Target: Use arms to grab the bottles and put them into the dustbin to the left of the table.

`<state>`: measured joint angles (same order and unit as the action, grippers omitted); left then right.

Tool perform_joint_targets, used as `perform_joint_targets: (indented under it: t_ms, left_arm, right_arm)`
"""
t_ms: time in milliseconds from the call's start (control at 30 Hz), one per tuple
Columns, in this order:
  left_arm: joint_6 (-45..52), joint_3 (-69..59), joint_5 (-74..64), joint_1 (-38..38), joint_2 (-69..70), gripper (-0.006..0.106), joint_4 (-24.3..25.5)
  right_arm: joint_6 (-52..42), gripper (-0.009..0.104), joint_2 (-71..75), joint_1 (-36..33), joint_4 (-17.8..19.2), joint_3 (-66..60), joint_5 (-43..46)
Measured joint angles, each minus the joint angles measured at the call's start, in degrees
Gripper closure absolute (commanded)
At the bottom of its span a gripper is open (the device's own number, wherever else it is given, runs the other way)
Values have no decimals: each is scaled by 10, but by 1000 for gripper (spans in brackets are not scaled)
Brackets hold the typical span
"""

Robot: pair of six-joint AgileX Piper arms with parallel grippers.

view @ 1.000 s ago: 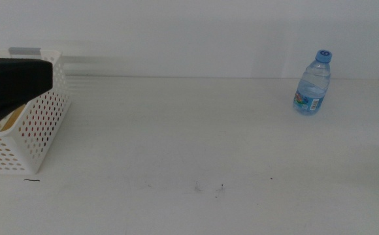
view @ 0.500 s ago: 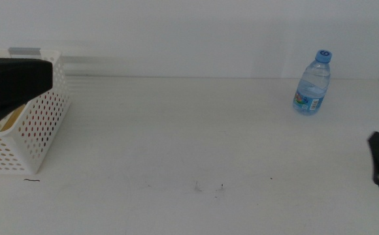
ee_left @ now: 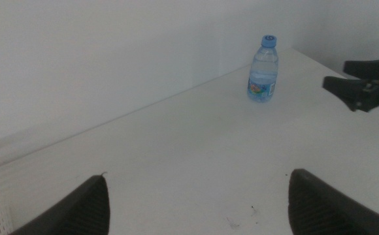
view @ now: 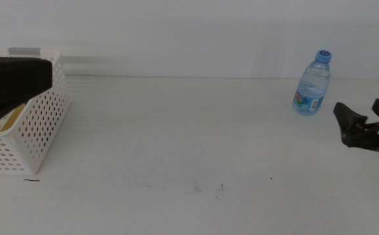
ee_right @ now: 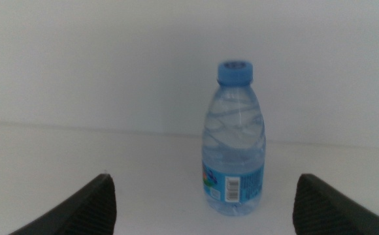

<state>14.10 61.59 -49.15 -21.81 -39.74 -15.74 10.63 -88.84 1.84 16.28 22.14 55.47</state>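
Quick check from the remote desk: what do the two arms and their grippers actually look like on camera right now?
Both are black. The right gripper shows two dark, pointed, wedge-shaped jaws, with a pale patch on the arm behind them. The left gripper shows only two blurred dark jaw tips in its wrist view; the left arm is a broad black blocky shape. No cables or markings are visible.

A clear water bottle with a blue cap stands upright on the white table, in front of a plain white wall. The right gripper faces it, its two dark jaws spread wide, the bottle framed between them and apart from both.
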Motion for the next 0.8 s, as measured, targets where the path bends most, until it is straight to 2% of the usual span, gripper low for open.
perform_joint_targets:
  t_ms: [200,700,800]
  left_arm:
    - [0,0,1,0,0,7,0]
    - [0,0,2,0,0,7,0]
    - [0,0,2,0,0,7,0]
  right_arm:
    - [-17,15,-97,0,0,90,-34]
    - [-25,12,-287,0,1,270,-37]
    - [-26,12,-316,0,14,308,-37]
